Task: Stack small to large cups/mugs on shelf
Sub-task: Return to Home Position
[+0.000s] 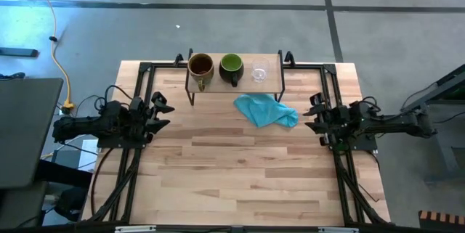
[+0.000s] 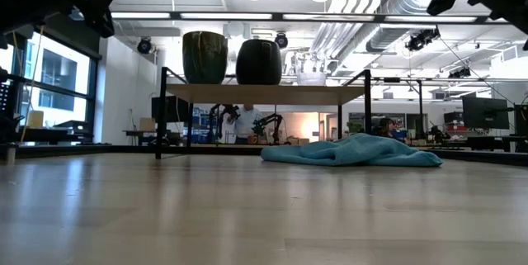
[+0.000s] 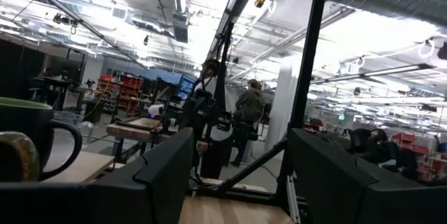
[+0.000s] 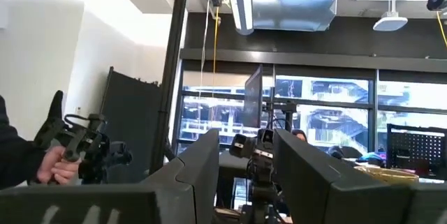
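Wooden shelf (image 1: 247, 85) at the far edge of the table (image 1: 240, 168) carries, left to right, the brown mug (image 1: 200, 67), the dark mug (image 1: 231, 66) and the glass cup (image 1: 259, 72). We see the left arm (image 1: 94, 124) and right arm (image 1: 396, 123) held raised at the sides, left gripper (image 1: 161, 113) and right gripper (image 1: 314, 115) facing inward, fingers (image 3: 164, 175) spread apart.

We see a light-wood worktop (image 1: 240, 175) carrying a low shelf (image 1: 216, 82) at its far edge, with a crumpled blue cloth (image 1: 265, 109) just before it. On the shelf stand three in a row (largest leftmost): tan-brown mug (image 1: 200, 66), dark mug (image 1: 231, 64), clear glass cup (image 1: 259, 71).
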{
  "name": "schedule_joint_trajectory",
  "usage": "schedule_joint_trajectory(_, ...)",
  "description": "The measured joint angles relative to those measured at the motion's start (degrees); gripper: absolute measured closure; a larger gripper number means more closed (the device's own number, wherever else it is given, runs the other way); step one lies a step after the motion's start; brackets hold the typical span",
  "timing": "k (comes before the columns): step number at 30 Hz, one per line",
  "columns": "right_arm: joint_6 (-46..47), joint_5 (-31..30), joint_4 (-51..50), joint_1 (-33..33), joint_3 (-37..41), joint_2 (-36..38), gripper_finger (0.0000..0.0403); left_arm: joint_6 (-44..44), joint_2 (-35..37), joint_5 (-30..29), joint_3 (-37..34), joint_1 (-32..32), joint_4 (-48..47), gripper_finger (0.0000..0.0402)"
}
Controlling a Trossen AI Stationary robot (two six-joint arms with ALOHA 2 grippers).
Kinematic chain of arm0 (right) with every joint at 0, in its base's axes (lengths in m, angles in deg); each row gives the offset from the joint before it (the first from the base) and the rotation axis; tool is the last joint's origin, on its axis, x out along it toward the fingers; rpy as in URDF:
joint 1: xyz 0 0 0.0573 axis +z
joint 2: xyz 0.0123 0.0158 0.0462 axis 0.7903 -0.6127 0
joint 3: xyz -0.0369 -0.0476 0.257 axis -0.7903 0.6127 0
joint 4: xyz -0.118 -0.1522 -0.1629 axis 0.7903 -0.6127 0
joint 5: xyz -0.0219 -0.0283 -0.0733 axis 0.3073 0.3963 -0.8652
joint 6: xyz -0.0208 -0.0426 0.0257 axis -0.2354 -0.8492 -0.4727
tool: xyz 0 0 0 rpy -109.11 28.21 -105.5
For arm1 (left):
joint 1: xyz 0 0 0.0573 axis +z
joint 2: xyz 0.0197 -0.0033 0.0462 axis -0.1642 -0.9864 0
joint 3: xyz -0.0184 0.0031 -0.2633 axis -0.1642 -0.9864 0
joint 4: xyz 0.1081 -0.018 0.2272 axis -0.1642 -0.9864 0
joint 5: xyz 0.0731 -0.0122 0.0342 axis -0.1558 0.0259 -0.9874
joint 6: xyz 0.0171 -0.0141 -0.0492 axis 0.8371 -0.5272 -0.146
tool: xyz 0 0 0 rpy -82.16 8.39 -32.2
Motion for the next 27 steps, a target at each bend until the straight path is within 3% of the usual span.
schedule_joint_trajectory(27, -9.2, 4.3, -4.2, 5.0, 0.1, 17.9, 0.0275, 2.2, 0.0, 3.6, 0.0, 0.0, 7.9, 0.0176)
